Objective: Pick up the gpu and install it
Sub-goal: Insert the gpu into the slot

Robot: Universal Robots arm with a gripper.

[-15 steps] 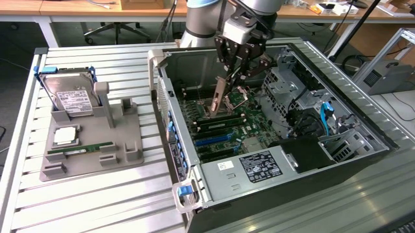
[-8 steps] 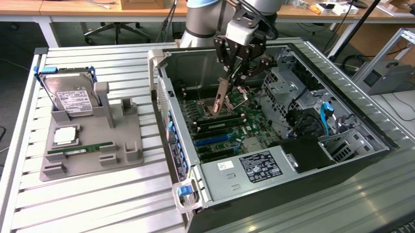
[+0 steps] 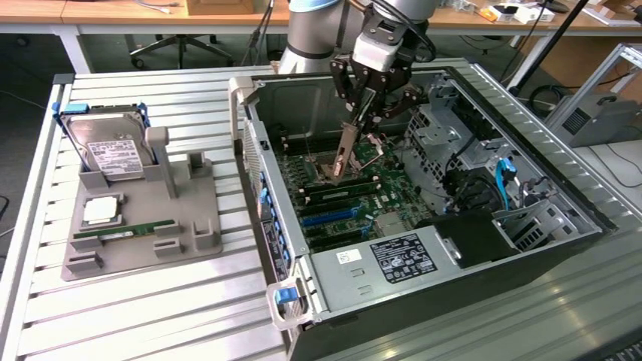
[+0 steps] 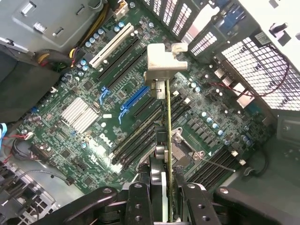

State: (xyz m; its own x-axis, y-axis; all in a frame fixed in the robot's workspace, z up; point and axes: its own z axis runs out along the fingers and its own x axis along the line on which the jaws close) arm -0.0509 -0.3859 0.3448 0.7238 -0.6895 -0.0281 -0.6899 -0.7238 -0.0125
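In the upper middle of the exterior view, the gripper [image 3: 367, 113] is clamped on the top end of the gpu [image 3: 347, 154]. The card hangs upright and edge-on inside the open computer case [image 3: 263, 203], low over the motherboard [image 3: 346, 214], and whether it touches cannot be told. At the left of that view, a hard drive [image 3: 110, 147] and a memory stick [image 3: 125, 229] sit in a grey holder [image 3: 191, 226] on the desk [image 3: 150, 316].

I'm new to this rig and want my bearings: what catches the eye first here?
The gripper holds the gpu upright over the motherboard inside the open computer case. On the exterior view's left, a grey fixture carries a hard drive and a memory stick.
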